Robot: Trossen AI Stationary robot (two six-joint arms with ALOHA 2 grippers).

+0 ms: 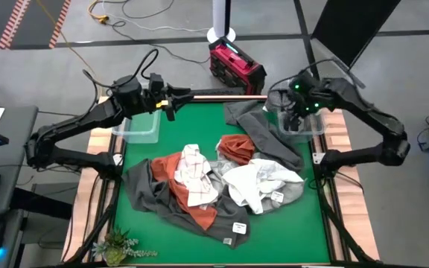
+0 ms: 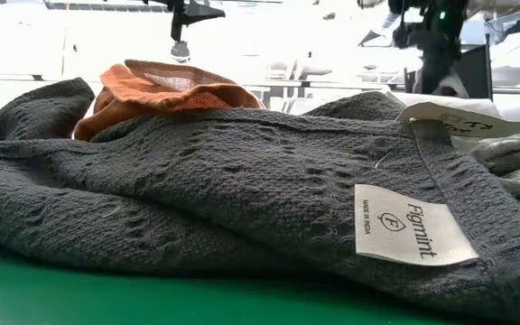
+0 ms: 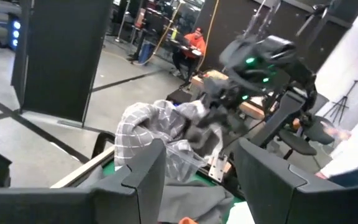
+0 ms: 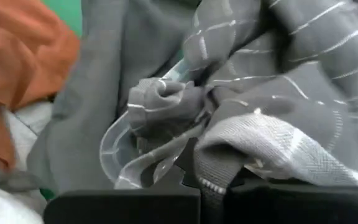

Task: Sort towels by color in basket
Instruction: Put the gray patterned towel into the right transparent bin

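Green surface [image 1: 147, 246] w/ wood rim. On it: two clear bins at far edge, left bin [image 1: 136, 126] & right bin [image 1: 302, 125]; dark grey towel [image 1: 263, 134] lying beside right bin; central heap w/ dark grey towel [image 1: 151, 190] under rust orange towel [image 1: 192, 205], checked towel [image 1: 197, 175], white towel [image 1: 255, 182]. Small plant [image 1: 118, 244] at near left corner.

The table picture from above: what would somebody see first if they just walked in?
First, the big messy pile of towels in the middle of the green table, with rust orange, white and dark grey ones all tangled. Next, the right gripper, shut on a grey towel over the clear bin at the far right corner. The left gripper hangs open near the other bin.
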